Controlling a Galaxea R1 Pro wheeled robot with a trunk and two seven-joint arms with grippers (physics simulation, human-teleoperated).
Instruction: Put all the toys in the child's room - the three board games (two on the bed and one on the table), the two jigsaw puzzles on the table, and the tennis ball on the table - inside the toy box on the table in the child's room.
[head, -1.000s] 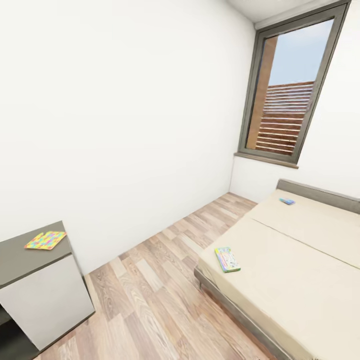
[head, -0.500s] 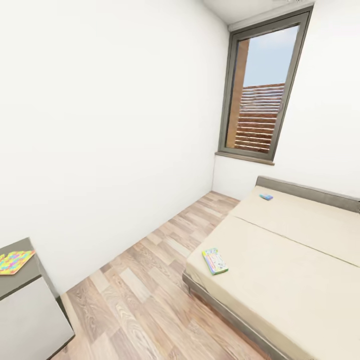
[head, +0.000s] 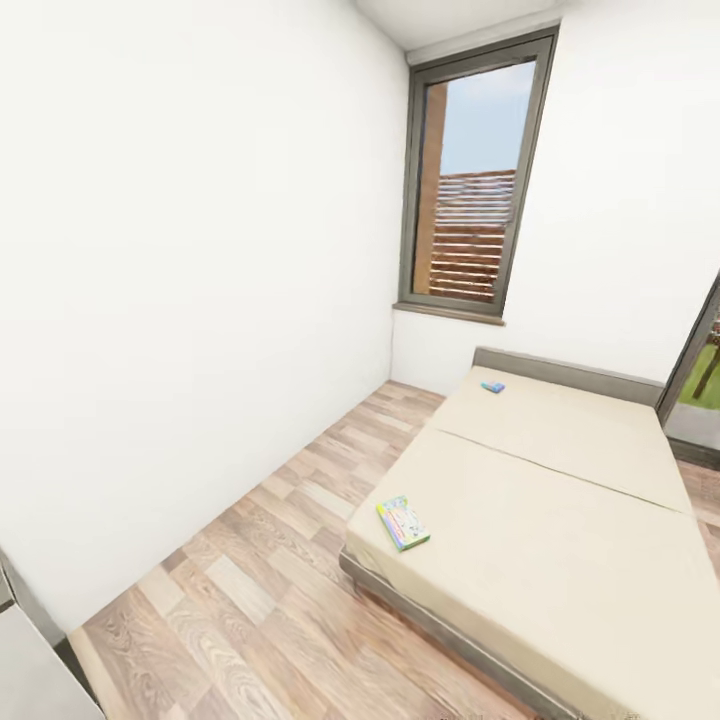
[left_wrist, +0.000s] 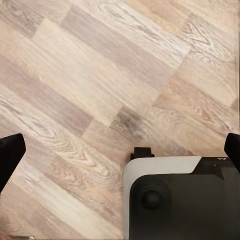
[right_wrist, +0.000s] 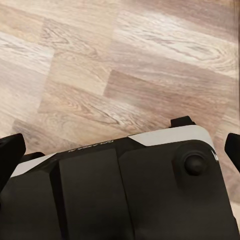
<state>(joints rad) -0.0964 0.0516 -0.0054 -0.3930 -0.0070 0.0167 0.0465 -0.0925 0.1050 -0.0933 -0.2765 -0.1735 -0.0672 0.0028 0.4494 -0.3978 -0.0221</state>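
While both arms hang low over the wood-plank floor, the left tool shows its two dark fingertips at opposite edges of its wrist camera's frame, well apart and with nothing between them, so it reads as released; the right tool shows the same spread, empty stance above the robot's own black-and-white base. That tucked, downward carry suits a machine in transit rather than one reaching for anything. From the head camera, the bed fills the right of the room, a plain cream mattress with one crosswise seam, standing under a tall grey-framed window in the far wall. Two of the board games lie on it, well apart: the green-edged game box, flat and brightly printed, sits near the mattress's closest corner, slightly askew to the edge and within likely reach from the floor alongside; the small blue game box rests far off near the headboard, too small to read its print. A pale sliver of the cabinet edges into the lower left corner of that view.
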